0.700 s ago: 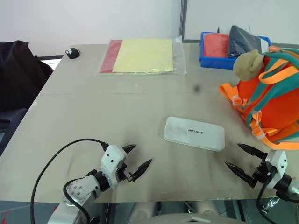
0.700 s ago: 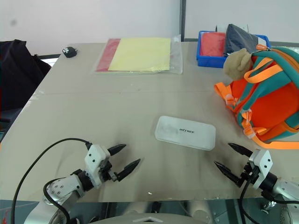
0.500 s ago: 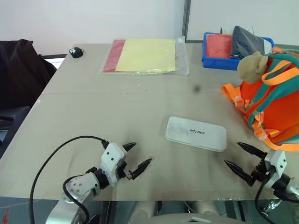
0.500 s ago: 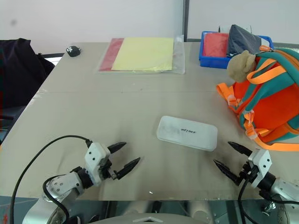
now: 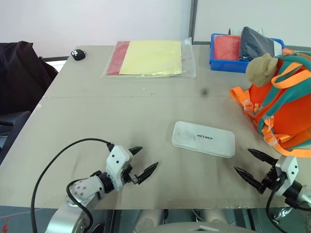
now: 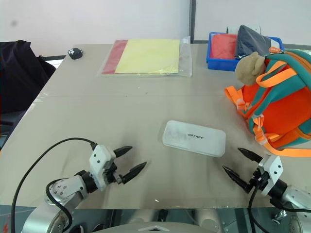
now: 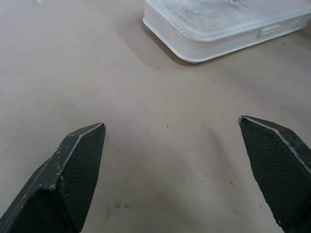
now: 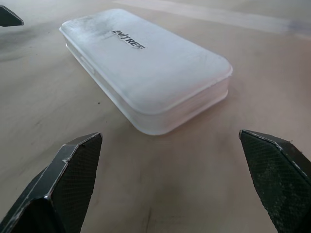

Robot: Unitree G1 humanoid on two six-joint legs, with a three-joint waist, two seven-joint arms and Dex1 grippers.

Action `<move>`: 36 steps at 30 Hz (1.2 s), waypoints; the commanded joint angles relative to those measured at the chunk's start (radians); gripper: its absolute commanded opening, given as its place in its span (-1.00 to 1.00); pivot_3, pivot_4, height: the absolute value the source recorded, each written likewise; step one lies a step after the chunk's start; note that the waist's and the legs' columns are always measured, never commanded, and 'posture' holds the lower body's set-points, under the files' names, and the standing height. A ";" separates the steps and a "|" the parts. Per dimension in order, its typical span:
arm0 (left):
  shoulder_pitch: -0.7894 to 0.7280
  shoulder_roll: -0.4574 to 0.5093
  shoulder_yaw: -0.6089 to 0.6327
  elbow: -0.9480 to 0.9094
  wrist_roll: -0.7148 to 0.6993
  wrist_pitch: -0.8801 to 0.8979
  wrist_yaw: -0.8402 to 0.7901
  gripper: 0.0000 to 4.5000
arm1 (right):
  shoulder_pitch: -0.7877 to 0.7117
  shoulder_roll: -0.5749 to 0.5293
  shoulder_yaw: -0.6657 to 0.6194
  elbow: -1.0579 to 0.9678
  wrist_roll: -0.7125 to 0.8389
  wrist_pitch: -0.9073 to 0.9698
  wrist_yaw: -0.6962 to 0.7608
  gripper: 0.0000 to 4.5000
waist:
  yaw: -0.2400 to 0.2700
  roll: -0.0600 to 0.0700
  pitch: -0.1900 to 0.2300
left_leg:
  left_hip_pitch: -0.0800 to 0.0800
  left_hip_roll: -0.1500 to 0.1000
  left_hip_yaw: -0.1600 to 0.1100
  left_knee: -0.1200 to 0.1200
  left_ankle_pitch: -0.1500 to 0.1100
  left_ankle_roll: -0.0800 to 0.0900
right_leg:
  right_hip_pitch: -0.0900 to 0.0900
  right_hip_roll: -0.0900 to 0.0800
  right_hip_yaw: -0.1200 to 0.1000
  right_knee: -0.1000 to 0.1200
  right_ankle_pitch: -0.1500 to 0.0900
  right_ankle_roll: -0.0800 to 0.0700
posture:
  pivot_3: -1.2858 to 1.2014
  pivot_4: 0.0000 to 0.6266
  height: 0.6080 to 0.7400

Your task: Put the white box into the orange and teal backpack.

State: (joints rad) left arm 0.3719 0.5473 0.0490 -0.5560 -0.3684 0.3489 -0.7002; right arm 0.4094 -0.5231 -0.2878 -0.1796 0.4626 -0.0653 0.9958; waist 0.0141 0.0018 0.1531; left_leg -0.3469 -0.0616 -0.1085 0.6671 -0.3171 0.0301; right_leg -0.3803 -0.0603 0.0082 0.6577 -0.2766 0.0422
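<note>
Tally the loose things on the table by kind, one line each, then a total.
White box: 1
Orange and teal backpack: 1
Clear bag of yellow and red sheets: 1
Blue bin: 1
Small black object: 1
Total: 5

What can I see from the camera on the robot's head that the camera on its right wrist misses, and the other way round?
Left eye view alone: the orange and teal backpack, the blue bin, the clear bag of yellow and red sheets, and the left gripper and right gripper from above, both open and empty.

Right wrist view alone: the box's rounded side wall close up, between its own black fingertips.

Both: the white box lying flat on the table, untouched.
</note>
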 commanded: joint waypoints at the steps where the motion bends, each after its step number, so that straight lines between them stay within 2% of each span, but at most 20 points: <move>1: 0.011 0.011 0.023 -0.040 -0.049 0.014 -0.017 1.00 | -0.009 -0.014 -0.010 -0.014 0.018 0.002 0.002 0.98 | 0.000 0.000 0.000 | 0.000 0.000 0.000 0.000 0.000 0.000 | 0.000 0.000 0.000 0.000 0.000 0.000 | 0.03 -0.52 1.00; 10: -0.036 0.027 0.066 0.016 -0.065 -0.006 -0.038 1.00 | -0.044 -0.037 -0.027 0.011 0.019 0.016 -0.009 0.98 | 0.001 0.000 0.000 | 0.000 0.000 0.000 0.000 0.000 0.000 | 0.000 0.000 0.000 0.000 0.000 0.000 | 0.03 -0.52 1.00; 11: -0.058 0.032 0.076 0.036 -0.074 -0.005 -0.049 1.00 | -0.049 -0.039 -0.029 0.015 0.019 0.018 -0.011 0.75 | 0.001 0.000 0.000 | 0.000 0.000 0.000 0.000 0.000 0.000 | 0.000 0.000 -0.001 0.000 0.000 0.000 | 0.03 -0.52 1.00; 12: -0.083 0.041 0.081 0.058 -0.082 -0.010 -0.070 1.00 | -0.056 -0.043 -0.031 0.019 0.018 0.016 -0.012 0.69 | 0.001 0.000 0.000 | 0.000 0.000 0.000 0.000 0.000 0.000 | 0.000 0.000 -0.001 0.000 0.000 0.000 | 0.03 -0.52 1.00; 13: -0.109 0.051 0.080 0.081 -0.084 -0.017 -0.093 1.00 | -0.065 -0.049 -0.032 0.027 0.013 0.017 -0.015 0.50 | 0.000 0.000 0.000 | 0.000 0.000 0.000 0.000 0.000 0.000 | 0.000 0.000 -0.001 0.000 0.000 0.000 | 0.03 -0.52 1.00; 19: -0.317 0.117 0.007 0.294 -0.005 -0.110 -0.225 1.00 | -0.147 -0.096 -0.010 0.100 -0.055 0.009 -0.038 -0.83 | 0.000 0.000 0.000 | 0.000 -0.001 0.000 0.000 0.001 -0.001 | 0.000 0.000 -0.001 0.000 0.000 0.000 | 0.03 -0.52 1.00; 20: -0.362 0.129 -0.019 0.355 0.032 -0.150 -0.249 1.00 | -0.173 -0.102 0.001 0.117 -0.070 0.007 -0.042 -0.99 | 0.000 0.000 0.000 | 0.000 -0.001 0.000 0.000 0.001 -0.001 | 0.000 0.000 -0.001 0.000 0.000 0.000 | 0.03 -0.52 1.00; 22: -0.420 0.140 -0.057 0.440 0.079 -0.213 -0.289 1.00 | -0.212 -0.109 0.022 0.137 -0.090 0.004 -0.041 -0.99 | -0.003 0.000 0.000 | 0.000 -0.001 0.000 0.000 0.001 -0.002 | 0.000 0.001 -0.001 0.000 0.000 0.000 | 0.03 -0.52 1.00; 26: -0.598 0.105 -0.123 0.654 0.158 -0.300 -0.307 1.00 | -0.327 -0.098 0.125 0.133 -0.135 0.033 -0.036 -0.99 | -0.005 0.000 0.000 | -0.001 -0.001 0.000 0.000 0.001 -0.002 | -0.003 0.001 0.000 0.001 0.000 0.000 | 0.03 -0.52 1.00; 30: -0.685 0.055 -0.179 0.731 0.184 -0.330 -0.339 1.00 | -0.442 -0.042 0.220 0.114 -0.155 0.074 -0.068 -0.99 | -0.011 -0.001 0.001 | -0.003 -0.001 0.000 0.001 0.001 -0.002 | -0.006 0.001 0.001 0.003 0.000 0.001 | 0.03 -0.52 1.00; 32: -0.689 0.045 -0.176 0.731 0.163 -0.278 -0.344 1.00 | -0.473 -0.027 0.239 0.137 -0.175 0.062 -0.083 -0.99 | -0.016 -0.001 0.000 | -0.004 -0.001 0.000 0.001 0.001 -0.002 | -0.008 0.002 0.001 0.003 0.000 0.001 | 0.03 -0.52 1.00; 36: -0.662 0.061 -0.116 0.670 0.016 -0.084 -0.400 1.00 | -0.503 -0.010 0.249 0.168 -0.191 0.047 -0.109 -0.99 | -0.021 -0.001 0.000 | -0.015 -0.001 -0.001 0.004 0.001 -0.002 | -0.019 0.002 0.001 0.005 0.001 0.001 | 0.03 -0.52 1.00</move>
State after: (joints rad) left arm -0.3112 0.5898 -0.0925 0.1450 -0.2937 0.1907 -1.0671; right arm -0.0892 -0.5322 -0.0338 0.0017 0.2756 -0.0038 0.8947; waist -0.0069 0.0012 0.1532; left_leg -0.3620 -0.0631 -0.1092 0.6706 -0.3156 0.0278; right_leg -0.3992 -0.0588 0.0094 0.6626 -0.2760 0.0430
